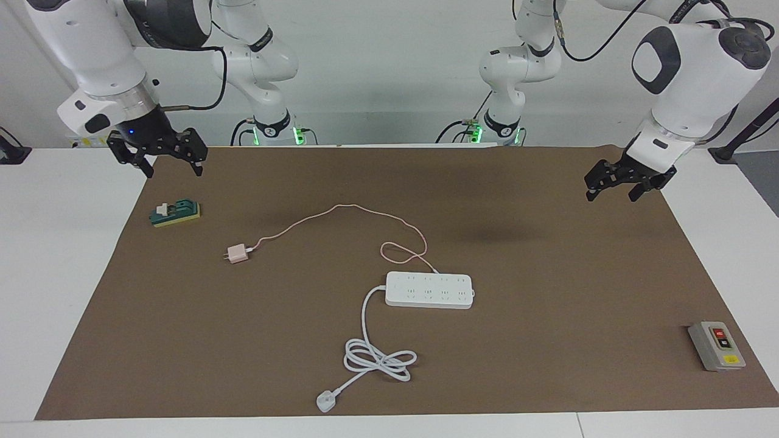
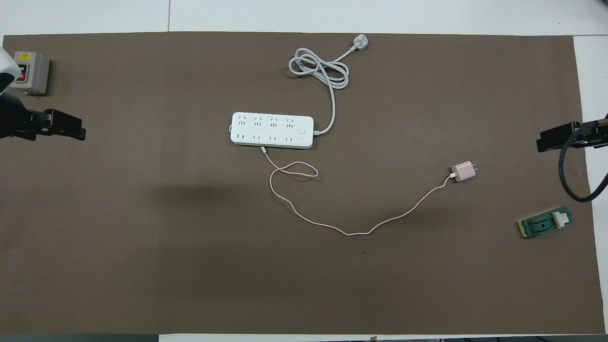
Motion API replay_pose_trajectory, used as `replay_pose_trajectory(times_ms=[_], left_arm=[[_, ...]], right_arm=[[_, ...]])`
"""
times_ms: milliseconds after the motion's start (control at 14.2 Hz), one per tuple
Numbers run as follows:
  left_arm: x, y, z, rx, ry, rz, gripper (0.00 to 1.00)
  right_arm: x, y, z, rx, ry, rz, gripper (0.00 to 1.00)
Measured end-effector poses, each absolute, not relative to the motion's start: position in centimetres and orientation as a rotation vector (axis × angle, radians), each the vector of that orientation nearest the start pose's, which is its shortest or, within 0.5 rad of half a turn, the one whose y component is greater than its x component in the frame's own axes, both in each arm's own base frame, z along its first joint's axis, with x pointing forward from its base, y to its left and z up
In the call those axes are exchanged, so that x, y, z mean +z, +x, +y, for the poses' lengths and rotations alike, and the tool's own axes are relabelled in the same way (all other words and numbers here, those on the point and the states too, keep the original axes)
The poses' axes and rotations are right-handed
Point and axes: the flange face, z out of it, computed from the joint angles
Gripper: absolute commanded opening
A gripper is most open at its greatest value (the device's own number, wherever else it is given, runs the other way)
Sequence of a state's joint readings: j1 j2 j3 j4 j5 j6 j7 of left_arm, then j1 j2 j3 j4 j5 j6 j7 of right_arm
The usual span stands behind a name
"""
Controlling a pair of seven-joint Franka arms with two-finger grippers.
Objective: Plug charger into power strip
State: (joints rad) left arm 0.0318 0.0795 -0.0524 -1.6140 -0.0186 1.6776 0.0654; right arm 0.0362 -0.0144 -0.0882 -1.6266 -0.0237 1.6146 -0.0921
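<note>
Brown mat (image 1: 548,340), both claws raised, open.

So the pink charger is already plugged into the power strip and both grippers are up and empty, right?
Not plugged in. The facing view shows the charger lying on the mat apart from the power strip, nearer the robots. The left gripper and right gripper are up and empty.
</note>
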Motion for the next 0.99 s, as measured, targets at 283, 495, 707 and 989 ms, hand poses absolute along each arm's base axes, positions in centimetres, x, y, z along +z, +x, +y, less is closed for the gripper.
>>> replay_pose_trajectory(times_ms=[283,495,707,989], left_arm=[[56.8,58.5,-1.3,0.025,-3.162,0.132,1.00],[56.8,58.5,-1.3,0.026,-3.162,0.131,1.00],[56.8,58.5,-1.3,0.026,-3.162,0.131,1.00],[56.8,58.5,-1.2,0.026,-3.175,0.119,1.00]], right_arm=[[60.8,55.0,-2.1,0.043,-3.160,-0.094,1.00],[60.5,54.2,-2.5,0.121,-3.155,-0.082,1.00],[59.8,54.2,-2.6,0.090,-3.156,-0.080,1.00],[58.5,54.7,-2.0,-0.023,-3.167,-0.123,1.00]])
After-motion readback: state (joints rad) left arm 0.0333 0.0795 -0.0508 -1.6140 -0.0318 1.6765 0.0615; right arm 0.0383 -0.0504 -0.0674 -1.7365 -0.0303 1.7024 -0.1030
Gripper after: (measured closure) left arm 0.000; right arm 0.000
